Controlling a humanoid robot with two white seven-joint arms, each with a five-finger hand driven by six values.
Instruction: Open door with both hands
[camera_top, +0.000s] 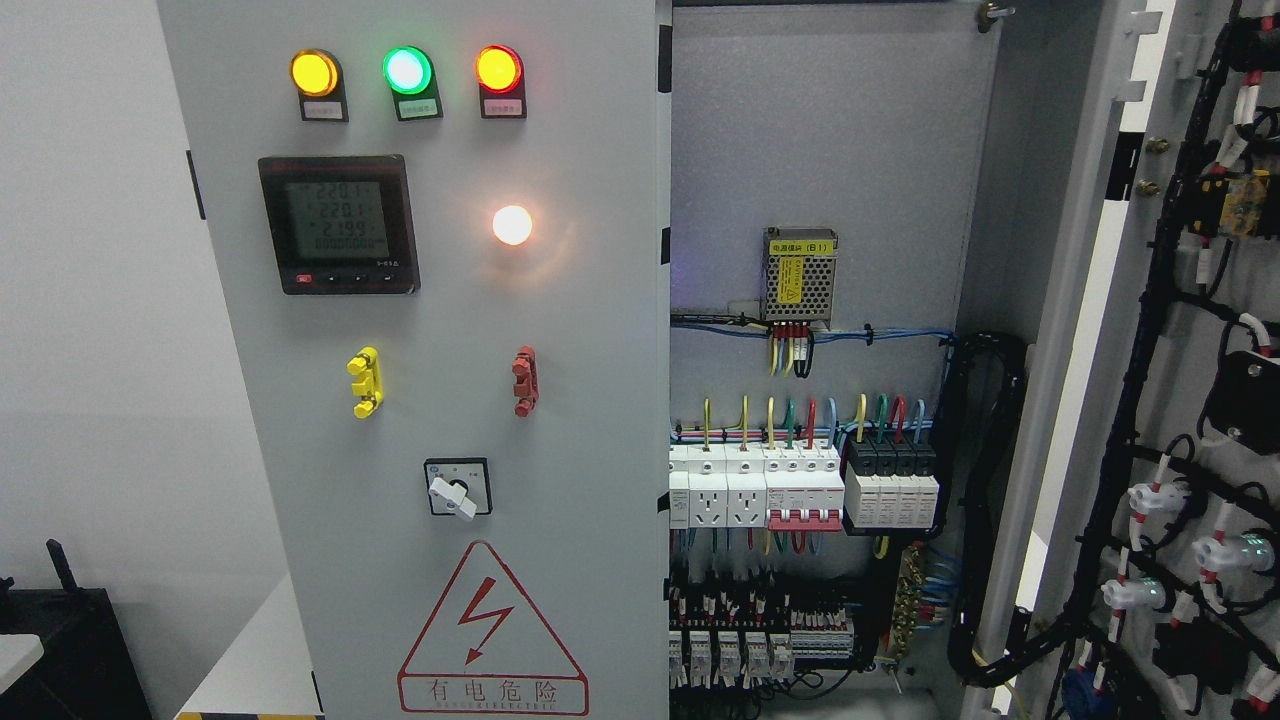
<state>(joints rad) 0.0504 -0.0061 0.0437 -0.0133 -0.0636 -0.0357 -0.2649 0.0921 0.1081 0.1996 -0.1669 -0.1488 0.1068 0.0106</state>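
Neither hand's in shot, so can't tell what the fingers are doing. Right door (1180, 400) is swung wide, right of the breaker row (805, 490); left door (440, 400) looks shut. I'd pull that one by its inner edge, slowly.

- left cabinet door (420, 400) shut, lamps lit, digital meter (338, 224), rotary switch (457, 488), warning triangle (492, 632)
- right door (1190, 400) swung open, wiring on its inside
- circuit breakers (800, 485) inside the cabinet
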